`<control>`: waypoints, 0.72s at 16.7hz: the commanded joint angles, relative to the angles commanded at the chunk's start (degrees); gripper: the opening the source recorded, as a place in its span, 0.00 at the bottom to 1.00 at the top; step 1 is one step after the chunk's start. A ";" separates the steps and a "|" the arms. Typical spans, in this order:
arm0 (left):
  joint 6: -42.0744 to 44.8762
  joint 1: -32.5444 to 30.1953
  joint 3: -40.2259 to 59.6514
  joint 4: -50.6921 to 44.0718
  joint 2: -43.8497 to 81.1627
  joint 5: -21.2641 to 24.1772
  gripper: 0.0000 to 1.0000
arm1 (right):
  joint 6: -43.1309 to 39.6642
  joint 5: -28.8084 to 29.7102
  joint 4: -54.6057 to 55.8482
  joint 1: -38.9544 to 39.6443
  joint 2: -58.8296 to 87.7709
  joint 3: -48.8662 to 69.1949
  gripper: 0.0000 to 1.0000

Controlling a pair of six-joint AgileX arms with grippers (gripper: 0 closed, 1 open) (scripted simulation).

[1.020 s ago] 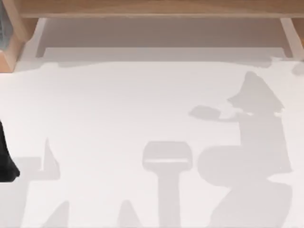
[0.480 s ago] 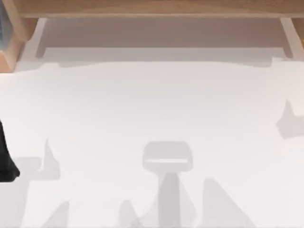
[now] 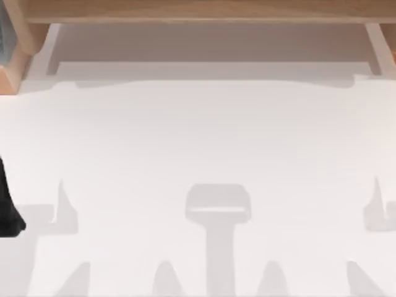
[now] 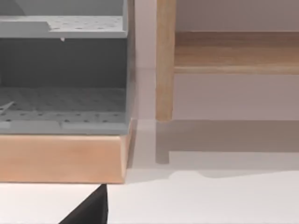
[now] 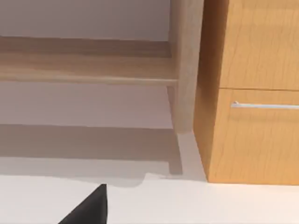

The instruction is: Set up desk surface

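Note:
The desk surface [image 3: 198, 130] is a plain matte white top that spreads across the top view, with only grey shadows on it. A black part of my left arm [image 3: 7, 207] stands at the table's left edge. In the left wrist view a black wedge [image 4: 88, 211] of my left gripper pokes over the white top [image 4: 210, 200], in front of a wooden-based organiser. A like black wedge [image 5: 88, 209] of my right gripper sits low in the right wrist view over the desk surface [image 5: 196, 205].
A light wooden shelf [image 3: 198, 11] runs along the back on wooden posts [image 4: 165, 60]. A grey perforated organiser [image 4: 60, 70] on a wooden base stands at the back left. A wooden drawer cabinet [image 5: 257, 135] with a silver handle [image 5: 264, 106] stands at the back right.
The large shadow of my right arm has drawn off the desk's right half toward the right and front edges. The left arm has not moved.

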 joint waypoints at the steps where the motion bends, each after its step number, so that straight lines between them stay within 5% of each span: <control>1: 0.00 0.00 0.00 0.00 0.00 0.00 1.00 | 0.92 0.14 -0.63 0.23 -1.46 -1.11 1.00; 12: 0.01 -1.72 5.84 -0.69 5.72 -2.25 1.00 | 1.62 0.24 -1.12 0.41 -2.58 -1.98 1.00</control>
